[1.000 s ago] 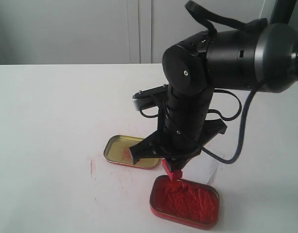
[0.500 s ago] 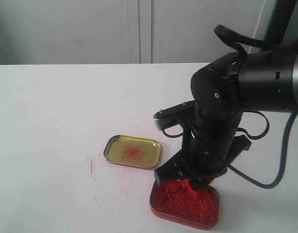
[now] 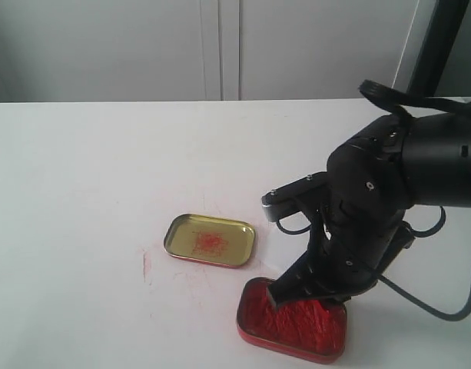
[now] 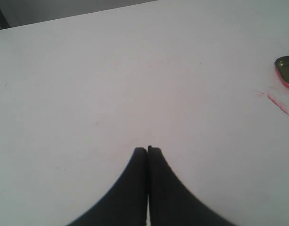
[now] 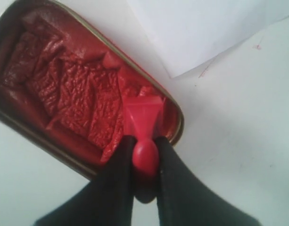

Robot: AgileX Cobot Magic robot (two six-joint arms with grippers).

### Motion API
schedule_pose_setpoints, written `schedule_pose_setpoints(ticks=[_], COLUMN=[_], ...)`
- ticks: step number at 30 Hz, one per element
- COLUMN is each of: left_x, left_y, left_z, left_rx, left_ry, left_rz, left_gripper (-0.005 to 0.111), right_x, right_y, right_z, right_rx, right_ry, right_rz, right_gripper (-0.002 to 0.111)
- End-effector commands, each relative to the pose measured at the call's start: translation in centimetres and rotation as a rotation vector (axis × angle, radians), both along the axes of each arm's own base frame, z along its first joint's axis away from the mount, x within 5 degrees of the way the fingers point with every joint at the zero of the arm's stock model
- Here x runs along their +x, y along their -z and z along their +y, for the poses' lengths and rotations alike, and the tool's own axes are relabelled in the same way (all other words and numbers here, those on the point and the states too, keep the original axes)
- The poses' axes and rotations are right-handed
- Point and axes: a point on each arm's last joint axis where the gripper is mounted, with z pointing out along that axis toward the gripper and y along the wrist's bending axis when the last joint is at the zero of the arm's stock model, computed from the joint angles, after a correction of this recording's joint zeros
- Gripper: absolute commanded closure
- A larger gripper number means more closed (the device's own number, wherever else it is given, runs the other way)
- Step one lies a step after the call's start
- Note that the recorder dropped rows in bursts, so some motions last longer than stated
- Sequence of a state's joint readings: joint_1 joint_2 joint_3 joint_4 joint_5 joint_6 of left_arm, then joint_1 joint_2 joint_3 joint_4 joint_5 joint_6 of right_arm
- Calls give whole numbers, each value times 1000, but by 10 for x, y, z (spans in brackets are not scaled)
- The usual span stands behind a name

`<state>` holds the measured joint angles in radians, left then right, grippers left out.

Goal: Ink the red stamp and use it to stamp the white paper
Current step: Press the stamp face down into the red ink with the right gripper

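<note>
Closest to the exterior camera lies the red ink tin (image 3: 249,326), an open rectangular tin filled with crinkled red paste. The right claw (image 5: 145,140) reaches down into it from above, its two black fingers (image 5: 119,160) clamped on the narrow knobbed handle of the red stamp (image 5: 144,115). The stamp stands with its square base down against the paste, at the end of the tin nearest the white paper (image 5: 201,28). In the exterior view the bulky black right arm (image 3: 389,184) leans over the tin and hides the stamp.

The white paper lies flat on the surface just beside the tin. One corner points at the tin's rim, close to it but not touching. It shows only in the right wrist view; the arm covers that spot in the exterior view.

A little farther from the camera than the tin, and apart from it, sits the gold-coloured lid (image 3: 237,231), open side up, with a patch of red smeared in its middle. A faint red streak (image 3: 147,265) marks the white surface (image 3: 81,169) beside the lid, on the side away from the tin.

The left claw (image 4: 147,149) has its black fingers pressed together on nothing, above bare surface. Its camera catches only a corner of the lid and the streak. How far it stands from the tin cannot be told.
</note>
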<state>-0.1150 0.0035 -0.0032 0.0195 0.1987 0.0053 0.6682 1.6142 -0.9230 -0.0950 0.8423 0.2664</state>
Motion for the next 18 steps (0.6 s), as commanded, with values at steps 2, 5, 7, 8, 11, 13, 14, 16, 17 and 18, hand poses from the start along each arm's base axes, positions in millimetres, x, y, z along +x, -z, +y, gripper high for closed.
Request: schedule_pose_setpoints(ticks=[2,5,7,8,11,13,14,16,17,18], left_x=[0,0,0,0,0,0,0,0,0,0], left_y=[1,1,1,1,1,1,1,1,1,1], left_z=[0,0,0,0,0,0,0,0,0,0], left_rx=[-1,-1,-1,-1,-1,-1,-1,-1,-1,-1], left_ry=[-2,-2,-2,-2,-2,-2,-2,-2,-2,-2], left_rz=[-4,-4,-4,-4,-4,-4,-4,-4,-4,-4], left_gripper=[107,107,107,107,107,107,107,107,107,107], right_x=[3,4,5,5,5,6,6,6,7,7], right_y=[7,11,11,11,11,11,11,12,13,14], right_z=[-3,-2,-1,-1,-1,-1,0,0,0,0], right_rx=[-19,-23,-20,-18,-15,-12,-9,-7,-9,-10], right_ry=[5,4,4,3,3,3,2,2,2,1], right_rz=[3,10,6,4,0,-3,-6,-8,-6,-4], right_gripper=[108,108,108,108,108,108,108,108,108,108])
